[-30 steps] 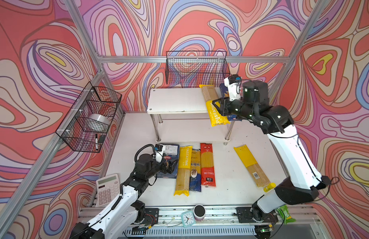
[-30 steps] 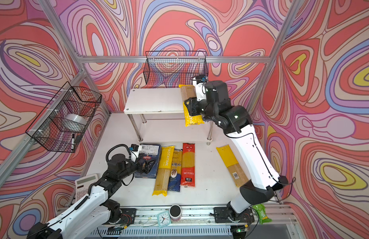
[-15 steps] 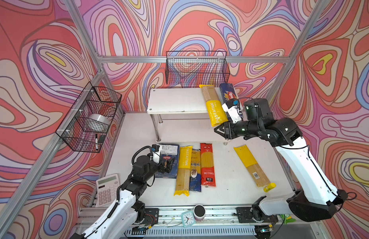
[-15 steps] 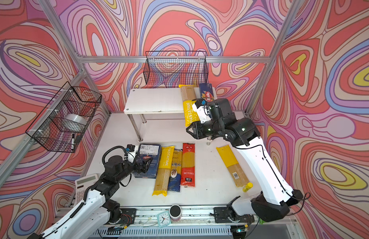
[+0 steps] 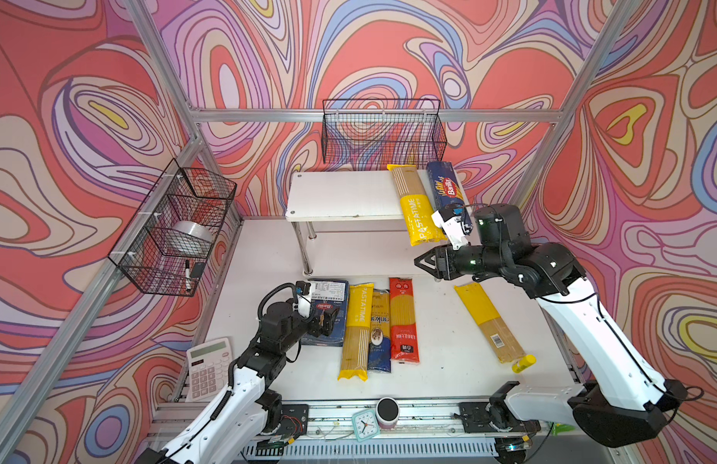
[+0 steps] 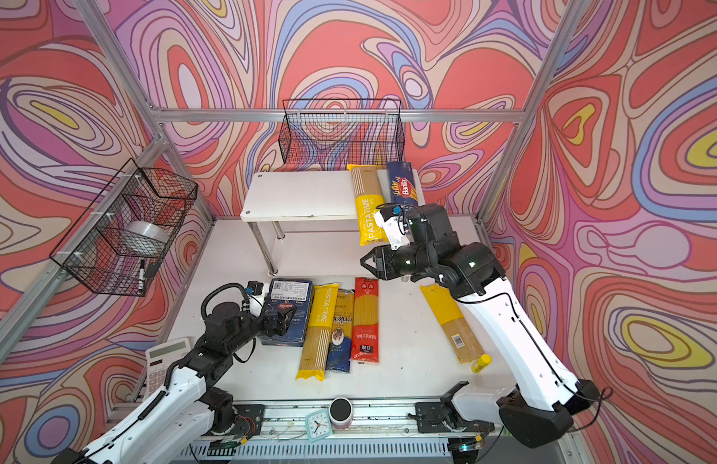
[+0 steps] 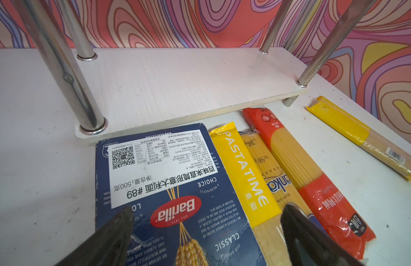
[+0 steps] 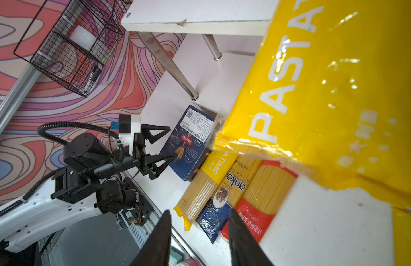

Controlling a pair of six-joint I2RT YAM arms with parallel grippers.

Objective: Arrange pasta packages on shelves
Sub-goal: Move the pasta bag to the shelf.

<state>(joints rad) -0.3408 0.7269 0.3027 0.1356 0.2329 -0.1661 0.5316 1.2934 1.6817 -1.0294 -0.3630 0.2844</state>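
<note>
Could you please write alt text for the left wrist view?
The open left gripper hovers over a wide blue Barilla box lying flat beside a yellow PASTATIME bag, a blue-lettered spaghetti bag and a red bag. Behind them is the rack's bare lower shelf.

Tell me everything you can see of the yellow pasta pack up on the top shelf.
The PASTATIME pack is a long, glossy plastic bag: clear far half showing spaghetti, yellow near half with white lettering. It lies slightly askew on the top shelf beside the Barilla box, its yellow end overhanging the front edge. Nothing grips it.
</note>
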